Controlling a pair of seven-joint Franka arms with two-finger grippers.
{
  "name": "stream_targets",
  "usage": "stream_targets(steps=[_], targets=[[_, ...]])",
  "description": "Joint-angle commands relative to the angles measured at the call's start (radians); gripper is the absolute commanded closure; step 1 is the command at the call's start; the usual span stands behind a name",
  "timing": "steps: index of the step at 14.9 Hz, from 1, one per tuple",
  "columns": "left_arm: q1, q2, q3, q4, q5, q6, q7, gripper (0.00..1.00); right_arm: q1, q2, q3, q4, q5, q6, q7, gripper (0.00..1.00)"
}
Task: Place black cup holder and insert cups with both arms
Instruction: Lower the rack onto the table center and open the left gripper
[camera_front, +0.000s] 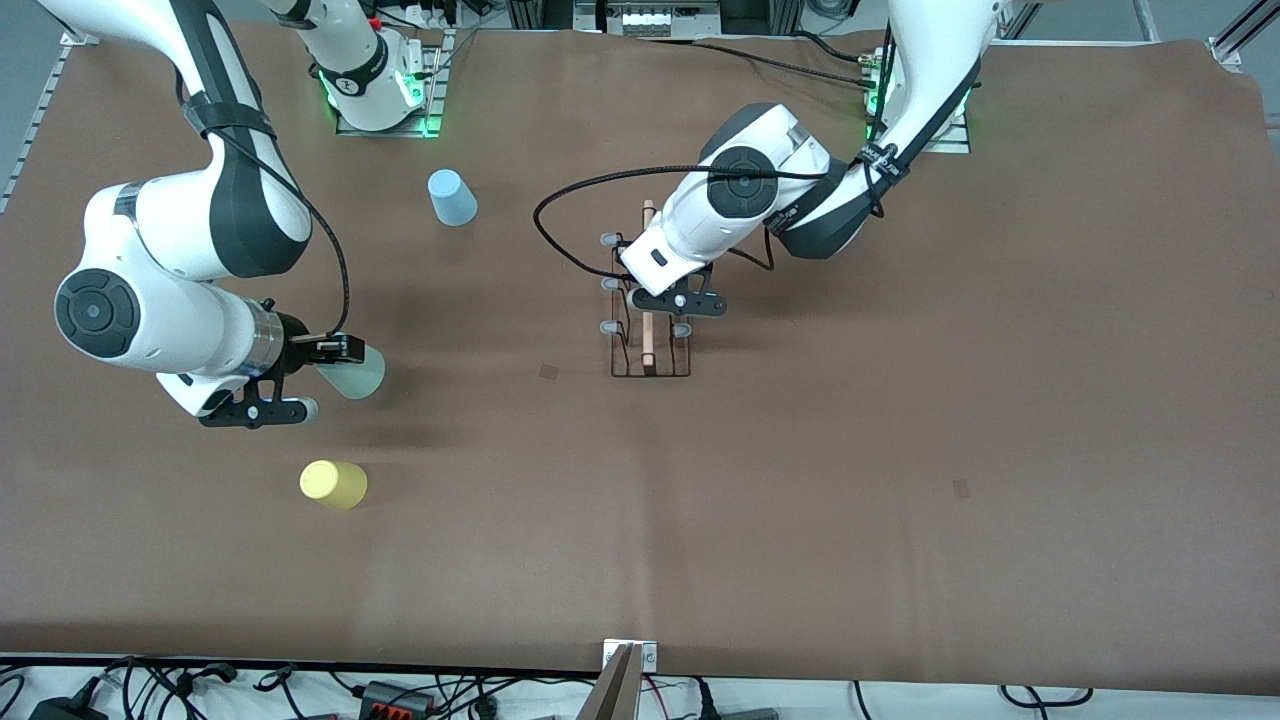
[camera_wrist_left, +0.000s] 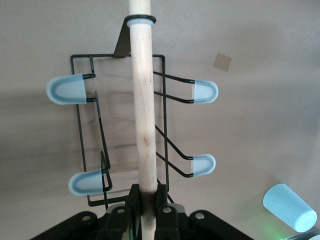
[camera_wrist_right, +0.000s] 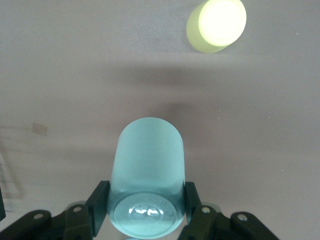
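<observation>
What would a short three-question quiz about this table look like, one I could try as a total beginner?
1. True or false: the left hand is shut on the light wooden rod handle of the thin black wire cup holder.
2. Which small plastic cup is the right hand holding?
A. pale mint green cup
B. yellow cup
C. light blue cup
3. Fill in: of the two cups on the brown table, the ____ one lies nearer to the front camera.

Key: 1 true; 2 A; 3 yellow.
</observation>
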Motion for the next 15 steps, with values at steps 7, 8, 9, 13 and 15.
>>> stream_targets(steps=[7,8,9,13,15], targets=[[-0.013,0.001,0.002,0.019,0.021,-0.003,-0.051,0.58,0.005,0.004,0.002,0.017,0.013,0.02,0.003,0.7],[-0.013,0.0,0.002,0.019,0.021,-0.003,-0.051,0.51,0.009,0.004,0.002,0.015,0.014,0.02,0.004,0.7],[-0.011,0.0,0.002,0.019,0.021,-0.006,-0.052,0.48,0.012,0.006,0.002,0.015,0.014,0.02,0.006,0.7],[-0.004,-0.023,-0.003,0.026,0.021,-0.056,-0.057,0.44,0.013,0.006,0.002,0.015,0.014,0.02,0.009,0.7],[0.006,-0.045,-0.003,0.032,0.021,-0.11,-0.069,0.41,0.014,0.006,0.002,0.017,0.013,0.02,0.012,0.7]])
